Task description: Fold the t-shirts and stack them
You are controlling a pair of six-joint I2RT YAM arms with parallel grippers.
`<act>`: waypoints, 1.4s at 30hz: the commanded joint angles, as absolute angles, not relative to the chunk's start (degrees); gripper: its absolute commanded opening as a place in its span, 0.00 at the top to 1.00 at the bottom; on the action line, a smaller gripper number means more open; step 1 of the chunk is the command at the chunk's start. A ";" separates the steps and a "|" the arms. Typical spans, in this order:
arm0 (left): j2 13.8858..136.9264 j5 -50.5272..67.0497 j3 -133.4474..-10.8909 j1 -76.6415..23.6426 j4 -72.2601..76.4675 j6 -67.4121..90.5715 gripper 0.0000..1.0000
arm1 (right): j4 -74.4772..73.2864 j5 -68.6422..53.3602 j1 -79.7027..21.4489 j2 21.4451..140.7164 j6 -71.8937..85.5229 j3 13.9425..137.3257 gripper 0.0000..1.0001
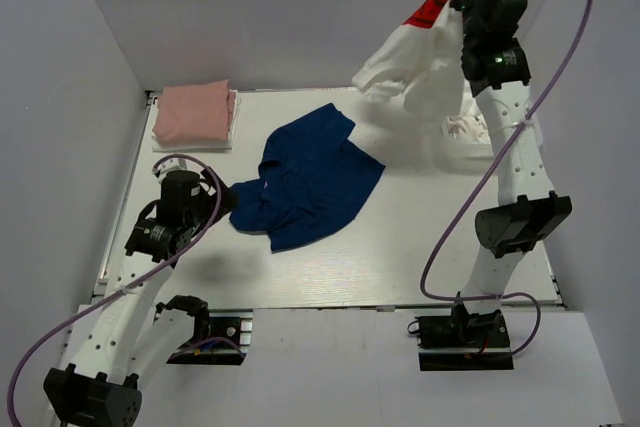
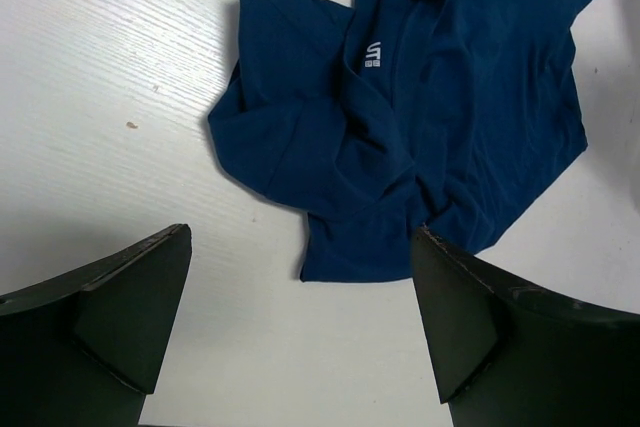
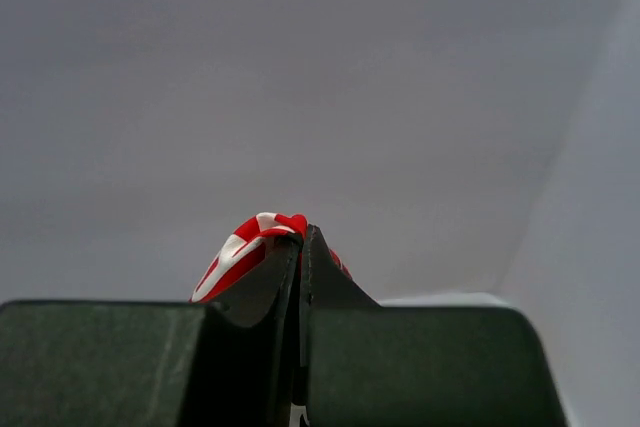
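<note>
T-shirts first: my right tool point(image 3: 300, 242) is pinched together on the white tee with the red graphic point(image 1: 415, 67). It holds that tee high above the far right of the desk point(image 1: 400, 257), the cloth hanging in loose folds. In the right wrist view a red and white fold sticks up between the closed fingers point(image 3: 335, 282).

My left tool point(image 2: 300, 237) is spread wide and holds nothing. It hovers above the bare desk just short of the navy tee point(image 2: 430, 117). That tee lies crumpled near the middle of the desk, neck label up.

By my count there is one navy tee, one white tee in the air, and one dusty-pink tee point(image 1: 193, 112) folded at the far left corner. A white folded layer point(image 1: 233, 117) peeks out under the pink one. More white cloth point(image 1: 465, 127) sits bunched at the far right, behind the right arm, but I cannot tell how many pieces it is.
</note>
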State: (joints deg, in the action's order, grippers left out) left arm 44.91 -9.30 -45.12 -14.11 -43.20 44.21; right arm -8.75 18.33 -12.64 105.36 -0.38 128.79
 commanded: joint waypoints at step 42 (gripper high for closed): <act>79.54 0.79 -50.63 -14.41 -24.60 40.25 0.00 | 0.26 4.13 0.97 106.47 -9.05 105.13 0.10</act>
State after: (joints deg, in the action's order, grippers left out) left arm 79.11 -0.51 -50.52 -14.11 -25.69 40.91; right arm -0.64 2.42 4.69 118.17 -3.70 105.01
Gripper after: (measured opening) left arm 0.998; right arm 0.901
